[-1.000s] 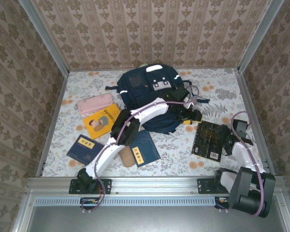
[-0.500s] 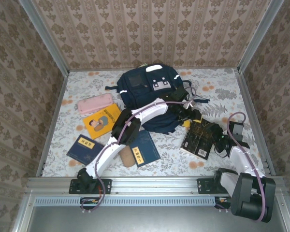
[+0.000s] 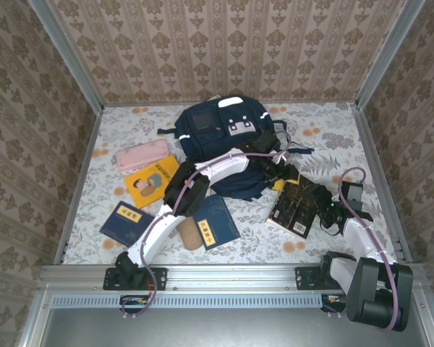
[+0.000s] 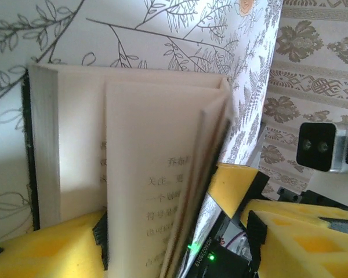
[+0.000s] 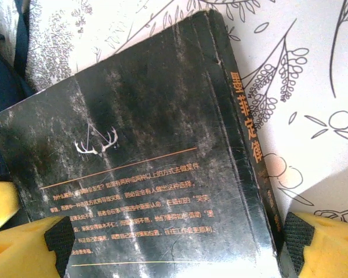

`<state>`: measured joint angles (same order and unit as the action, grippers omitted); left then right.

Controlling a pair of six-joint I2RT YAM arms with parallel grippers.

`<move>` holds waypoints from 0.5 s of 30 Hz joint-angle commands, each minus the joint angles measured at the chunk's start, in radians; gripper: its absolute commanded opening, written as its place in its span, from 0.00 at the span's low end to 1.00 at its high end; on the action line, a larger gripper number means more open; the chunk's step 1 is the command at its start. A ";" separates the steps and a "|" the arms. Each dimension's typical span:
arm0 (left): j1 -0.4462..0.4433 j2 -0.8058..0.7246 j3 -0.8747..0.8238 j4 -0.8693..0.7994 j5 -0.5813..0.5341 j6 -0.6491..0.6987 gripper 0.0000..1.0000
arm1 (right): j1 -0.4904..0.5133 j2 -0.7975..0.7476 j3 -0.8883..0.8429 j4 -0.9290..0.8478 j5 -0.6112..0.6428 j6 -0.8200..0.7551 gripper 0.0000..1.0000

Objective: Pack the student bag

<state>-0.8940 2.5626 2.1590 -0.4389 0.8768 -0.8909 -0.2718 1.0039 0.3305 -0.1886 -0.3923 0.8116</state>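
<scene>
Zero movement at the student bag [image 3: 224,129]: lying at the far middle of the table [image 3: 333,130] exactly as a second ago, buckle patches up, lower end toward the arms. Cannot tell from above whether its mouth is open.

Shifted instead: the black book [image 3: 295,206]. Carried in from flat on the cloth out at the right, now tipped up just beside the bag's near right corner. Nothing disturbed among the other books and the pink case [image 3: 141,155] over on the left.

Spread wide across that book and clamping it, the right gripper [image 5: 177,240], with one pad by the spine and the other at the opposite edge of the back cover. Drawn inward along with the book over the last second.

Met at the book's far edge by the left gripper [image 4: 174,246], reached across the bag and narrower than a second ago. Up close, fanned pages standing between its yellow fingers [image 4: 40,255], one pad against the page block, the other off to the side. Cannot tell whether truly gripped yet.

Reads as a two-handed feed of this first book toward the bag. Packing barely begun, judging by everything left out on the cloth.
</scene>
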 commanded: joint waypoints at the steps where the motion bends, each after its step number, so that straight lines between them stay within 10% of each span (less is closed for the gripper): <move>1: 0.008 -0.084 -0.059 0.064 0.062 -0.026 0.67 | 0.008 0.021 0.005 0.006 0.020 -0.014 0.95; 15: 0.009 -0.123 -0.196 0.363 0.171 -0.187 0.55 | 0.008 0.020 0.013 -0.011 0.045 -0.021 0.95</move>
<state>-0.8822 2.4802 1.9594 -0.1467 1.0012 -1.0431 -0.2703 1.0164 0.3321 -0.1852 -0.3832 0.8108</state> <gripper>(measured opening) 0.563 0.949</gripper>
